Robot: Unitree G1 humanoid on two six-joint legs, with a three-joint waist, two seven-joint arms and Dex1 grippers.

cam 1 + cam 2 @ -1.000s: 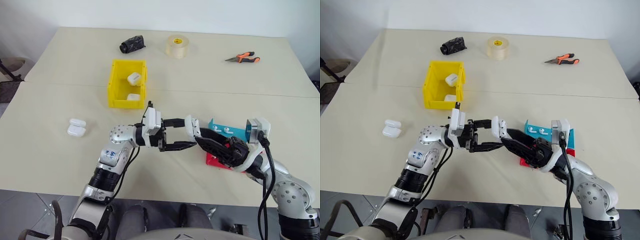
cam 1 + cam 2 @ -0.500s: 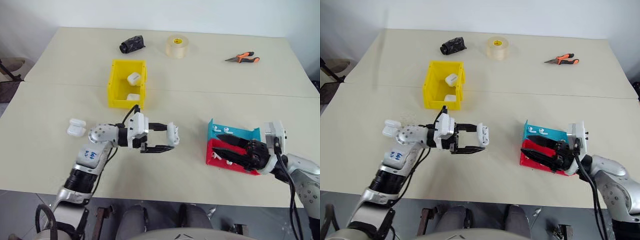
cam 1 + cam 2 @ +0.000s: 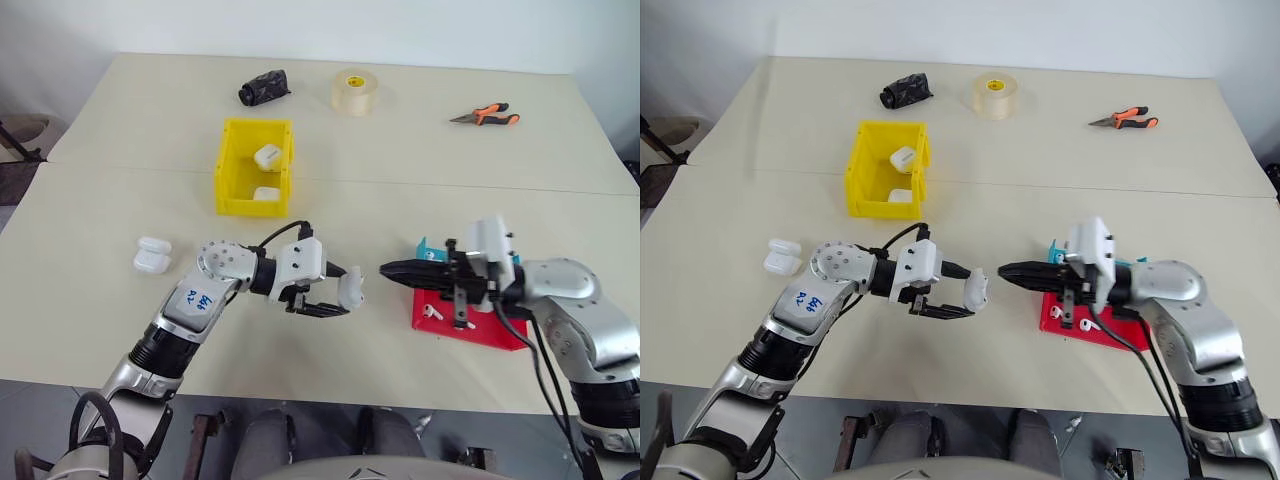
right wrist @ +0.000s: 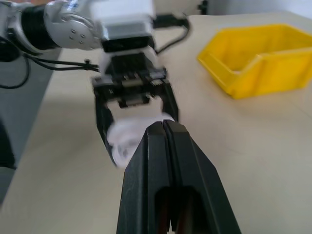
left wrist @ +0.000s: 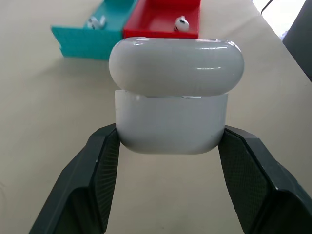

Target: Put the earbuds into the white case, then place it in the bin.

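Since a second ago, the two arms have parted and turned toward each other, the right one pivoting above the trays with its fingers now pressed together.

Far left on the table, a second white case (image 3: 153, 255) lies lid-open, untouched. Beside it, handwriting shows on the left forearm, too small to read. The left gripper (image 3: 340, 296) is clamped on the white case (image 5: 174, 92), its black fingers (image 5: 95, 165) pinching the lower body while the lid stands wide open, held in the air in front of the yellow bin (image 3: 255, 167), where two more white cases sit. The right gripper (image 3: 395, 270) points its closed tips at the case, just short of it; whether an earbud is pinched there cannot be told. Further right, earbuds (image 5: 181, 23) remain in the red tray (image 3: 470, 325) and the teal tray (image 5: 87, 36).

The case looks light, rigid and glossy, likely slippery, and is best gripped across its flat sides below the hinge line. The earbuds appear tiny and slick, and are probably easiest taken by the stem. No brand name is legible.
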